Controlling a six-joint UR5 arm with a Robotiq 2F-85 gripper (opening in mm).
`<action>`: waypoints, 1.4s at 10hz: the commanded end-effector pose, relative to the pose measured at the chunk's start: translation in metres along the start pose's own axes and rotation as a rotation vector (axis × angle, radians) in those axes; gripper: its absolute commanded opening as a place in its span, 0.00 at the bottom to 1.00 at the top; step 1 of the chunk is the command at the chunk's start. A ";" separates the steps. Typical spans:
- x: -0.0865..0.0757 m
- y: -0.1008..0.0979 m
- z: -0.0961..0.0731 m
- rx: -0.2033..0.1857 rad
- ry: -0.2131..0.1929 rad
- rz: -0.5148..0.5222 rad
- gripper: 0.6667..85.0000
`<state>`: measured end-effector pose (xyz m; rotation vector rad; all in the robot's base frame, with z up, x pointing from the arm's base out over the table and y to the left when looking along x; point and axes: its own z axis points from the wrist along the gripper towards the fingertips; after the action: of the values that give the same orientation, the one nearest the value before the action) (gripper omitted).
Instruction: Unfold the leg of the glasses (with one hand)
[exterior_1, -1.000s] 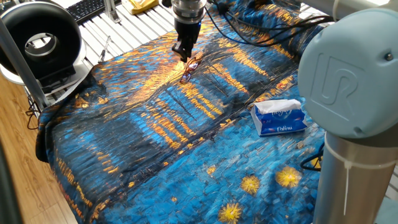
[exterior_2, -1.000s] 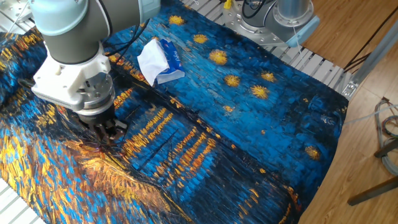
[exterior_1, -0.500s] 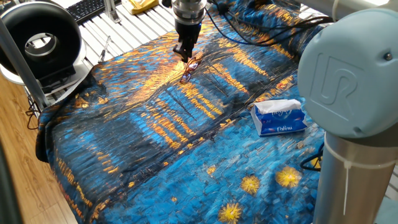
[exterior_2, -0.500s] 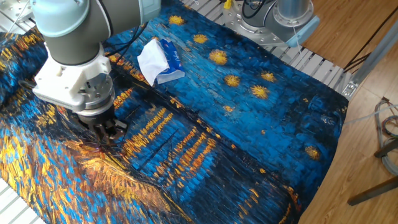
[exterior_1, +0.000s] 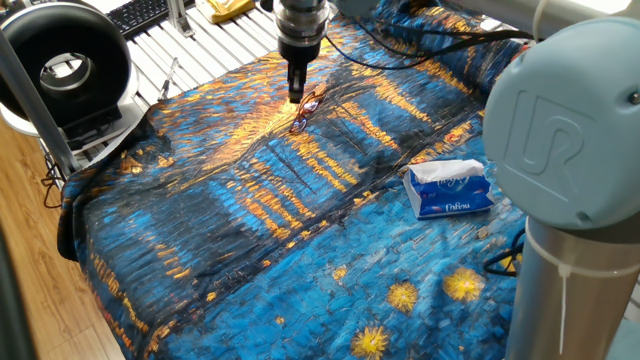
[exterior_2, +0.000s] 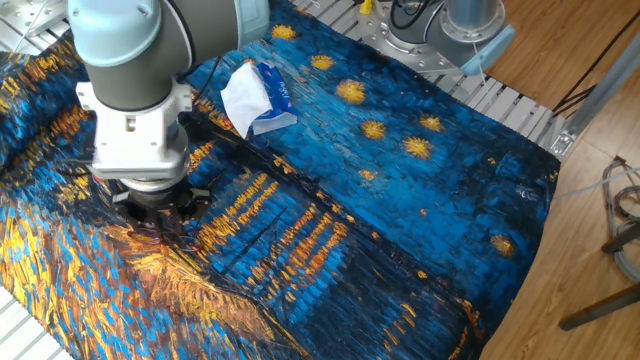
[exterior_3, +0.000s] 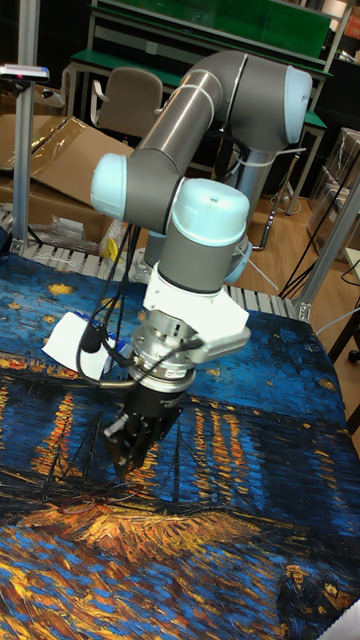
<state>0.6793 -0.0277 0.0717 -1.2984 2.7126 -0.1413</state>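
while the arm points straight down, its gripper (exterior_1: 296, 96) hangs narrowed beside the glasses (exterior_1: 306, 108).

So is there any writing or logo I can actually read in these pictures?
"UR": raised logo on the robot arm's big grey-blue joint cap, in one fixed view.
Tissue pack: white script on the blue side, too blurred to read.
Keyboard: key legends too small.
Nothing else readable.
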 end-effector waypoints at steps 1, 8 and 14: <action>-0.011 -0.005 0.003 0.029 -0.081 -0.246 0.40; 0.008 -0.012 0.000 0.032 -0.065 -0.458 0.46; 0.024 -0.002 0.018 0.003 -0.090 -0.563 0.46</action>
<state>0.6737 -0.0484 0.0587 -1.9383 2.2559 -0.1708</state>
